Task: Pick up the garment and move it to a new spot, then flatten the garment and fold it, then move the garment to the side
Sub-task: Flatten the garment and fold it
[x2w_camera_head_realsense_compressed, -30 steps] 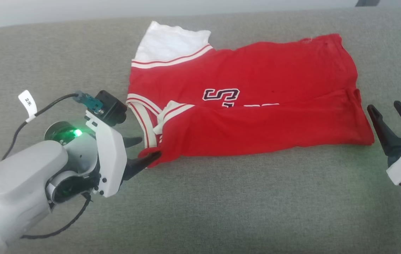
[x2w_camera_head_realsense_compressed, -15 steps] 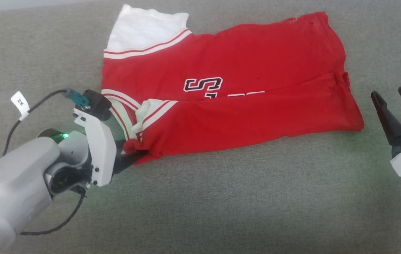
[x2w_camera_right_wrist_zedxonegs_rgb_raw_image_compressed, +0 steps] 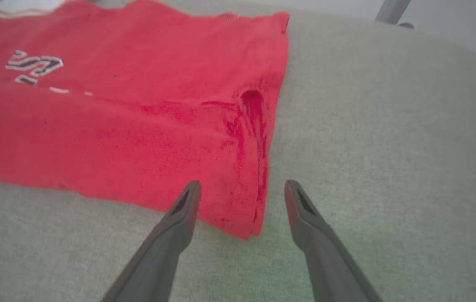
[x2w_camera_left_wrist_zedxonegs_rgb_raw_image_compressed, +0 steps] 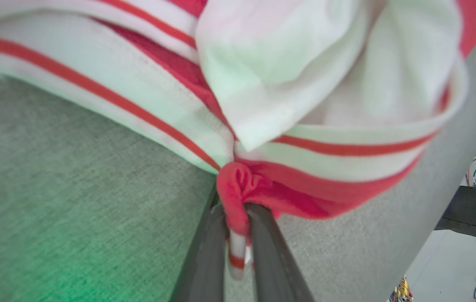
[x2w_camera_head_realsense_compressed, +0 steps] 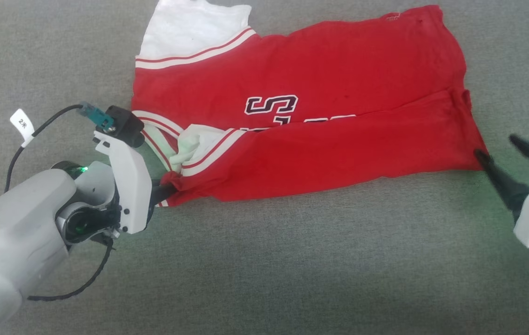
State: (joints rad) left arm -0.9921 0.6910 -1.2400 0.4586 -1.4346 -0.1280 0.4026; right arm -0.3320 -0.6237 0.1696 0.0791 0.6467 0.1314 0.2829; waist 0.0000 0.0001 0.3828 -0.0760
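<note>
We note garment [x2w_camera_head_realsense_compressed: 320, 107] flat on grey fabric surface [x2w_camera_head_realsense_compressed: 292, 279], folded lengthwise. Long axis runs across head view: collar and white sleeves toward robot's left, hem toward its right. Left pincer [x2w_camera_head_realsense_compressed: 171, 187] pinched tight on bunched red corner beside striped trim. Right pincer [x2w_camera_head_realsense_compressed: 496, 145] spread wide, holds nothing; 2 fingers flank hem's near corner.

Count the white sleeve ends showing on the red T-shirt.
2. One sleeve end lies flat at the T-shirt's far left corner; the other sleeve end is bunched at its near left edge, beside the left claw pinching the cloth.
</note>
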